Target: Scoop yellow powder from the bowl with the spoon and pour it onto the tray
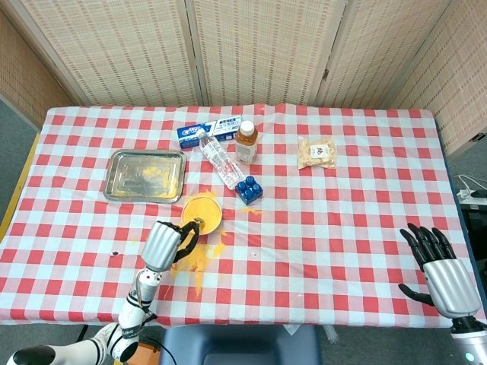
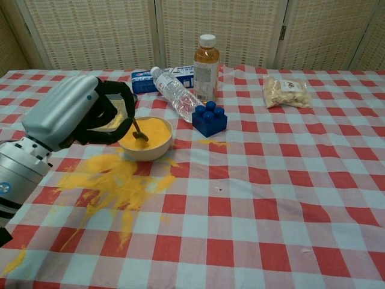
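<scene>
A white bowl [image 2: 146, 144] of yellow powder [image 2: 154, 132] stands on the checked cloth, right of my left hand [image 2: 69, 112]. That hand holds a metal spoon [image 2: 137, 129] whose tip rests in the powder at the bowl's left side. In the head view the left hand [image 1: 163, 243] is just below the bowl [image 1: 202, 213]. The steel tray [image 1: 145, 175] lies above and left of the bowl with a yellow smear in it. My right hand [image 1: 440, 272] hovers at the table's front right corner, fingers spread and holding nothing.
Spilled yellow powder [image 2: 114, 179] covers the cloth in front of the bowl. Behind the bowl are a blue block [image 2: 209, 120], a lying water bottle [image 2: 174, 93], an upright tea bottle [image 2: 206, 60], a toothpaste box [image 1: 207, 131] and a snack bag [image 2: 286, 91].
</scene>
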`<state>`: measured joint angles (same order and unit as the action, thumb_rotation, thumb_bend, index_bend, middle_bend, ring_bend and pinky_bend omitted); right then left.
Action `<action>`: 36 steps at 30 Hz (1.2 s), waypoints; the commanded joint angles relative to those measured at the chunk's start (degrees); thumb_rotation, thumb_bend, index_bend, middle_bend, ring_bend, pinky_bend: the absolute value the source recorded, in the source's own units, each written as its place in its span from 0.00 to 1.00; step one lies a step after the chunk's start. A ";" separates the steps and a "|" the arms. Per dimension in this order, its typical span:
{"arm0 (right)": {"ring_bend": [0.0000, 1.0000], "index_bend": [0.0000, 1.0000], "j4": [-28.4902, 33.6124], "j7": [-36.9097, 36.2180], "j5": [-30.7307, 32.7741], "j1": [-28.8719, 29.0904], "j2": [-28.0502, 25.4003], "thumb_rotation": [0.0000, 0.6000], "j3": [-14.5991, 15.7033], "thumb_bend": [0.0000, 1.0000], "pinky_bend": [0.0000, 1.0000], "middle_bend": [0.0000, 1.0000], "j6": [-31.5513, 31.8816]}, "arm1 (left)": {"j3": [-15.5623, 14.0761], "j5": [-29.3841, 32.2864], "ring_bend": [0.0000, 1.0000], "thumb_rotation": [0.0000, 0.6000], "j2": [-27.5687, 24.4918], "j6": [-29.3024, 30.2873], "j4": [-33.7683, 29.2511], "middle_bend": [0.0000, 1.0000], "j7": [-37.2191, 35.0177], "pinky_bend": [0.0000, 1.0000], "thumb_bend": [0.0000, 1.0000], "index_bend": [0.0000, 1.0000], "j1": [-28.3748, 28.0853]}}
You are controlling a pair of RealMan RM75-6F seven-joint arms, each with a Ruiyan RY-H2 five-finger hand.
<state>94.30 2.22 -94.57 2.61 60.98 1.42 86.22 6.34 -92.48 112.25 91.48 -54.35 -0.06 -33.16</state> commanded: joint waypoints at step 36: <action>0.00 0.00 -0.03 -0.34 -0.26 0.33 0.04 1.00 0.29 0.00 0.00 0.00 -0.55 | 1.54 3.17 1.00 1.00 0.58 -5.20 -1.59 1.00 2.82 1.00 0.68 0.86 -0.63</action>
<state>94.27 1.86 -94.81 2.93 61.00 1.68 85.69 8.22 -89.51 114.15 86.56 -53.96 1.35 -34.54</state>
